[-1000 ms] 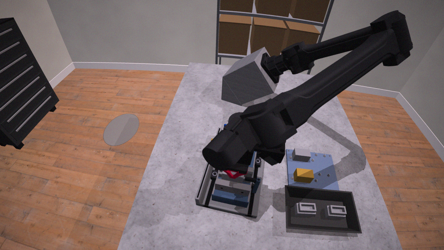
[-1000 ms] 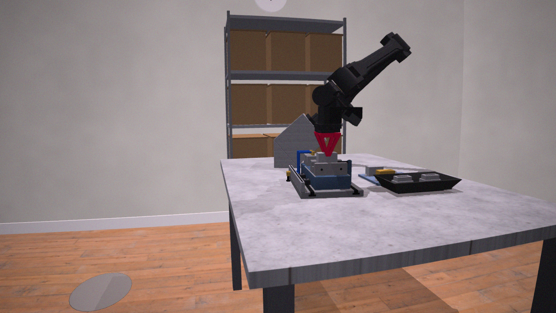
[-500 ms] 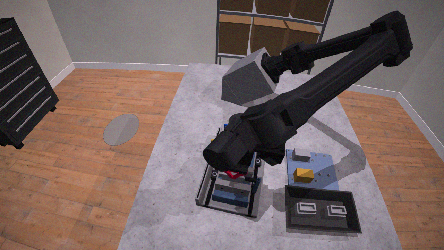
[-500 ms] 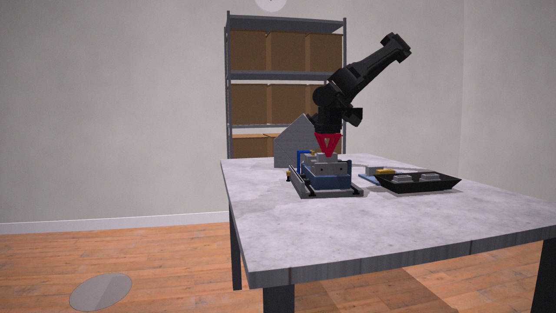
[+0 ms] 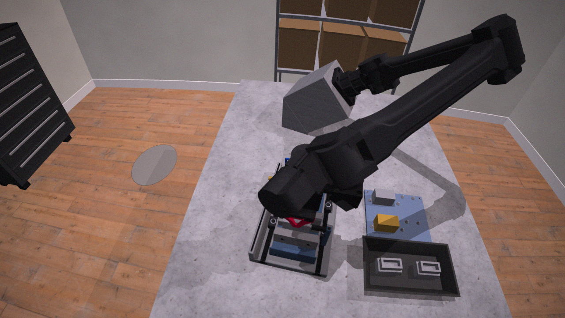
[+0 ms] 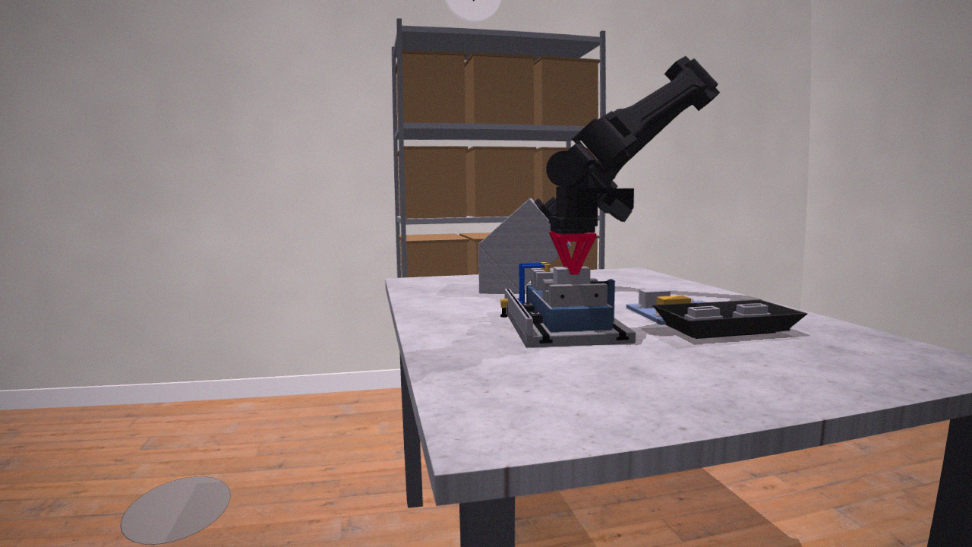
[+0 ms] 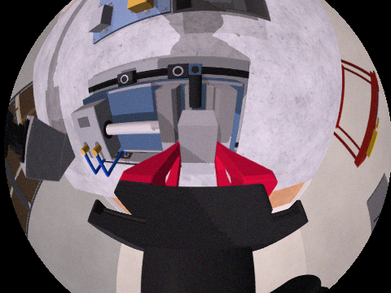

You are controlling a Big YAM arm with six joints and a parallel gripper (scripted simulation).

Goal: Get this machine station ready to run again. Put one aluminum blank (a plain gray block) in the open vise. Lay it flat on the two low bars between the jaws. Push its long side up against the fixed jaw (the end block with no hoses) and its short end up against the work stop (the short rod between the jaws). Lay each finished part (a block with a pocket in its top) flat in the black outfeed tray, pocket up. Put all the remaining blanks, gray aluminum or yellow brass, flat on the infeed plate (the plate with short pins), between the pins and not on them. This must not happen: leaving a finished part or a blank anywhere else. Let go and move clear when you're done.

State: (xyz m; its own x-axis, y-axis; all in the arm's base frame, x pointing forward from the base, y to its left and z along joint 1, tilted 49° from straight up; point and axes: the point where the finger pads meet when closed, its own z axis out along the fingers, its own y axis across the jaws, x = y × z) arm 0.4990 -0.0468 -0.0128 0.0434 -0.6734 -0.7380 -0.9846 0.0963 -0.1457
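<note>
Seen from above, your vise sits left on the table, the infeed plate to its right. On that plate, your far blank lies behind the near blank. Before the plate, your tray holds a left part and a right part, side by side, apart. Behind the vise, the arm's pedestal stands toward the table's far end; beyond the table, your rack stands before the wall.
</note>
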